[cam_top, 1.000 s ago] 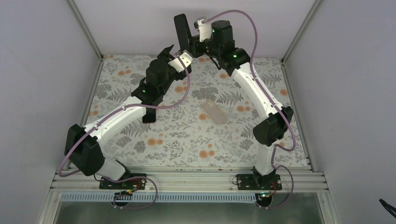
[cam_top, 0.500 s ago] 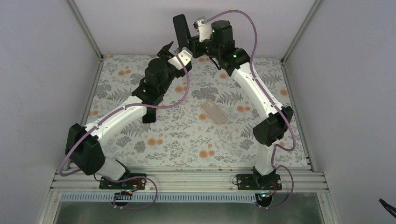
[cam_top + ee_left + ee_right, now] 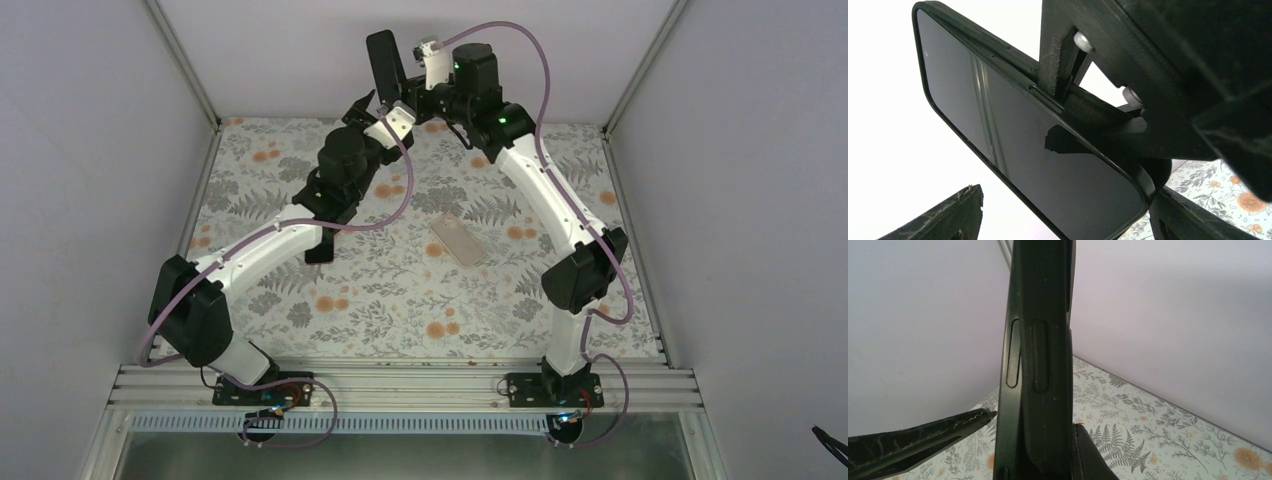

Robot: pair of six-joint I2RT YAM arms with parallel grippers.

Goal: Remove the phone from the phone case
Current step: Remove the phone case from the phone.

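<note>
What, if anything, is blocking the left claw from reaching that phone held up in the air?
Nothing visible. The left gripper is open right beside the phone, which the right gripper holds aloft. Only bare air lies between them.

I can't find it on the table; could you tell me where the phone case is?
Top view: the phone case is held upright by the right gripper above the far edge of the table, near centre, the left gripper just beside it.

The worktop (image 3: 400,300) has a floral print, grey ferns and orange blossoms all over. Lying flat on it near the middle is a thin greyish rectangle (image 3: 458,240), turned diagonally. Can't tell what it is.
</note>
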